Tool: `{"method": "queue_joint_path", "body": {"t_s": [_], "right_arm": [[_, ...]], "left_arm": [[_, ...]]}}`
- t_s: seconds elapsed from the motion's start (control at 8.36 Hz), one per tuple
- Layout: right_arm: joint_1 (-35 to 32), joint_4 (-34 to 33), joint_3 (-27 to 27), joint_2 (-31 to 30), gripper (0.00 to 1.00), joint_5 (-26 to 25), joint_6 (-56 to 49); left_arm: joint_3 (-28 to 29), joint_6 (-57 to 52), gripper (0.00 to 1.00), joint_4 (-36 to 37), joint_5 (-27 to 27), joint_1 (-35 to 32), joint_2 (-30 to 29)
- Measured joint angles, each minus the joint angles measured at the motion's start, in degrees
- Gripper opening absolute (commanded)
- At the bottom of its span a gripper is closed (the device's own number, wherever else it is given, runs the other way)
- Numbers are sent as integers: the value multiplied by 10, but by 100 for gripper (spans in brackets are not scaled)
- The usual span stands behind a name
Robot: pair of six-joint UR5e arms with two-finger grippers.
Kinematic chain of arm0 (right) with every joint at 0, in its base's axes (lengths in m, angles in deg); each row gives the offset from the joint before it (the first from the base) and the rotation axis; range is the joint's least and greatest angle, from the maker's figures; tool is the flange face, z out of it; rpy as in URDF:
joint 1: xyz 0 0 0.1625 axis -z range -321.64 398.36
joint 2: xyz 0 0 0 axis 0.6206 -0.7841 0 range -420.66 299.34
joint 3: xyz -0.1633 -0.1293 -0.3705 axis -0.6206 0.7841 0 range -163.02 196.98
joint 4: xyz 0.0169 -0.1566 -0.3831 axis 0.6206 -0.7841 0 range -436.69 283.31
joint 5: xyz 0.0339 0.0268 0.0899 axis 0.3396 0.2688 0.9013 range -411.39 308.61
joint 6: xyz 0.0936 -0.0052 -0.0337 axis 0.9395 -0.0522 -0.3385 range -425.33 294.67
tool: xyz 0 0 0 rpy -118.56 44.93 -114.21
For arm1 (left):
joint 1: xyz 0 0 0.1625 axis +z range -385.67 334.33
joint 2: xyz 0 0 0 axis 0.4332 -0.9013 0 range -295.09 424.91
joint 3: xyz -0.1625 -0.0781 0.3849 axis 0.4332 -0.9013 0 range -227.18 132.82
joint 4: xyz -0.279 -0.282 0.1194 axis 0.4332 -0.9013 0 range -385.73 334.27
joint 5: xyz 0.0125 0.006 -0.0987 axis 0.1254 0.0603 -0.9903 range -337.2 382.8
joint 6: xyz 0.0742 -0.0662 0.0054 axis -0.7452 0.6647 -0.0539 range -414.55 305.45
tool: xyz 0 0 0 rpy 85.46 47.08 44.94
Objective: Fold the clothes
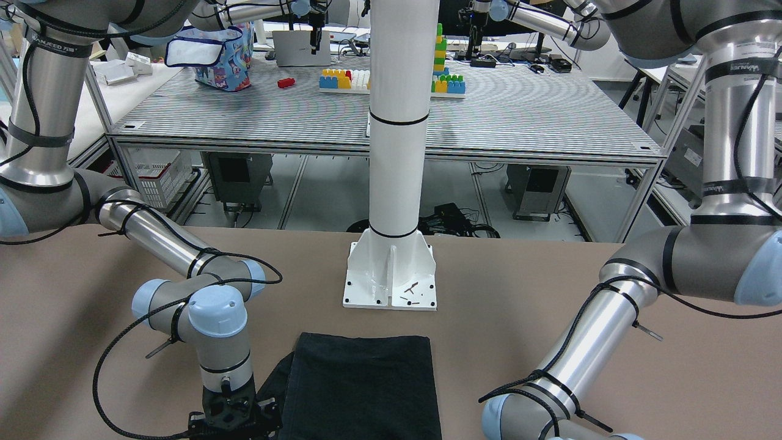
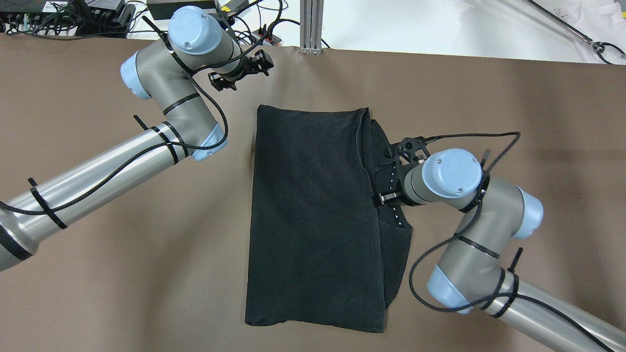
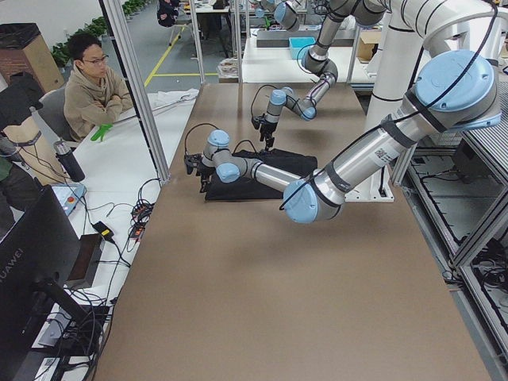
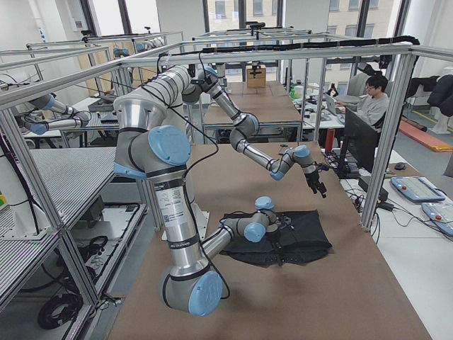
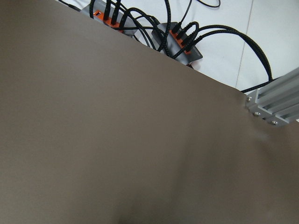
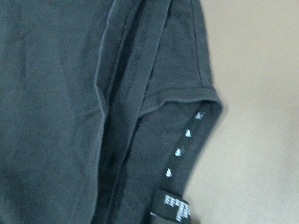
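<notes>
The black garment [image 2: 313, 215] lies flat on the brown table [image 2: 122, 274], folded into a tall rectangle. A sleeve with a strip of white marks [image 2: 393, 230] sticks out from under its right edge, and the right wrist view shows it close up [image 6: 182, 135]. My right gripper [image 2: 391, 173] hovers over that right edge and sleeve; it also shows in the front-facing view [image 1: 233, 421]. My left gripper [image 2: 240, 72] is off the cloth, beyond its far left corner, over bare table. Both grippers' fingers show, and they are open.
The white pillar's base plate [image 1: 391, 278] stands just behind the garment on the robot's side. Cables and a power strip [image 5: 180, 39] lie past the table's far edge, next to an aluminium post [image 2: 311, 24]. An operator [image 3: 94, 91] sits beyond that edge.
</notes>
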Motion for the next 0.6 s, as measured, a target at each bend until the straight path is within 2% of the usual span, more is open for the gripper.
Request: {"method": "queue_joint_path", "body": {"t_s": [0.36, 0.6], "right_arm": [[-8, -10, 115, 116, 95, 4, 28], [-13, 15, 173, 145, 95, -29, 32]], "left_arm": [[-1, 0, 100, -1, -1, 0, 2], [-4, 0, 100, -3, -2, 0, 11]]}}
